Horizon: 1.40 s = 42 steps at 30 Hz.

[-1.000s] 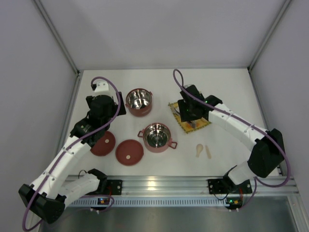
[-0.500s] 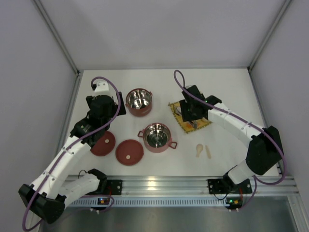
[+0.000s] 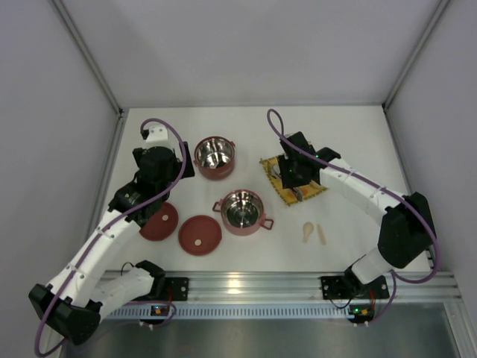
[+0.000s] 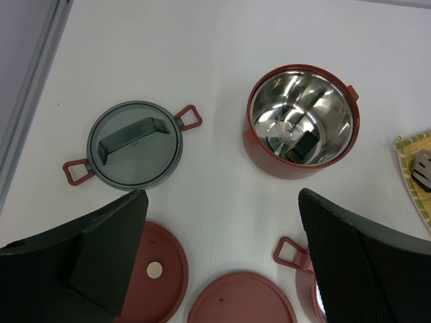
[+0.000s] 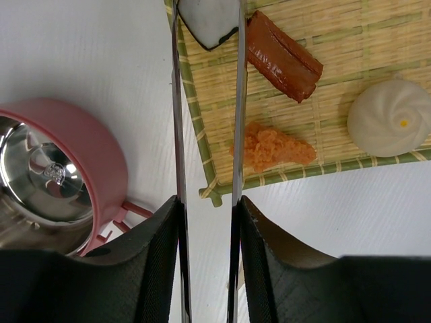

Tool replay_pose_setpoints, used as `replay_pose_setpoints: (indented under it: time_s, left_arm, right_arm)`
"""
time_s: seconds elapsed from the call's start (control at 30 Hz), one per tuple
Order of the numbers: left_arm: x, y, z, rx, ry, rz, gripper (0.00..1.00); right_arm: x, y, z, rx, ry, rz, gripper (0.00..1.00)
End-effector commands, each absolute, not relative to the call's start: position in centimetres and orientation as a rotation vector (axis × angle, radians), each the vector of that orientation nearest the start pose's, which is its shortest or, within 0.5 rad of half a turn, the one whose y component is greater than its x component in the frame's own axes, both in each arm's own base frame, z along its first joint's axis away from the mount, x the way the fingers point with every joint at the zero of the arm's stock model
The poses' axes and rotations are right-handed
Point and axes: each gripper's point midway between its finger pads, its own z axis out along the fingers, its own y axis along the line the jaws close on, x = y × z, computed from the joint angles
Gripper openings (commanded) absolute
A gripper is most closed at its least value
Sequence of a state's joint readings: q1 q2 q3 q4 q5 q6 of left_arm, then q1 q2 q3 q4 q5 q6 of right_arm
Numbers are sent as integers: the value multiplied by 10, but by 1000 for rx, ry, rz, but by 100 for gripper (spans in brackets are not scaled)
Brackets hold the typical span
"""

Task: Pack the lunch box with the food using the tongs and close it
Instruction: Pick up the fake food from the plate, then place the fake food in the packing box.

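Note:
My right gripper (image 5: 207, 215) is shut on the silver tongs (image 5: 236, 134), over the yellow mat (image 3: 313, 192). The tongs' tips pinch a black-and-white roll (image 5: 205, 20) at the mat's edge. On the mat lie a brown-red sausage (image 5: 283, 57), an orange piece (image 5: 273, 147) and a cream bun (image 5: 390, 116). Two reddish lunch box bowls stand open with steel insides: the far one (image 3: 215, 173) and the near one (image 3: 246, 227), whose rim (image 5: 111, 168) shows beside the tongs. My left gripper (image 4: 222, 222) hangs open above the table between the bowls and two flat red lids (image 3: 159, 221) (image 3: 200, 234).
A grey lid with red side handles (image 4: 135, 142) lies left of the far bowl. A small beige spoon and a small beige stick lie near the front, right of the near bowl. White walls close in the table on three sides.
My right gripper has squeezed the tongs narrower and moved down slightly. The left arm has not moved.

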<state>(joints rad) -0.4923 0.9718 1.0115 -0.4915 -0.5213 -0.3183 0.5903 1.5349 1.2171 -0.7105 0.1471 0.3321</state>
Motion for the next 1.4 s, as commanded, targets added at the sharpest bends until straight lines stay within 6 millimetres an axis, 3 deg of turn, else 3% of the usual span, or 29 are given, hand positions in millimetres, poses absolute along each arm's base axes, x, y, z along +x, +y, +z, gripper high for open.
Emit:
replay_pose_setpoints:
  time_s: [0.0,0.23,0.87,1.13,1.37]
  left_arm:
    - [309,-77,275,-166,1922,-6,99]
    - [309,-77,274,-164,1923,-4,99]
    - [309,-76,275,-170,1921,-4,99]
    - [309,-77,275,-165,1921,-10,99]
    - [309,-77,275,-167,1922,-8,99]
  right_arm:
    - [316,196,138,-273,2503,209,29]
    - [316,194,150,-255,2482,204,16]
    - [332,200,210,-220,2386,235,13]
    - [339,235,247,-262,2332,339,13]
    - [344,295,271,-359,2294,405,13]
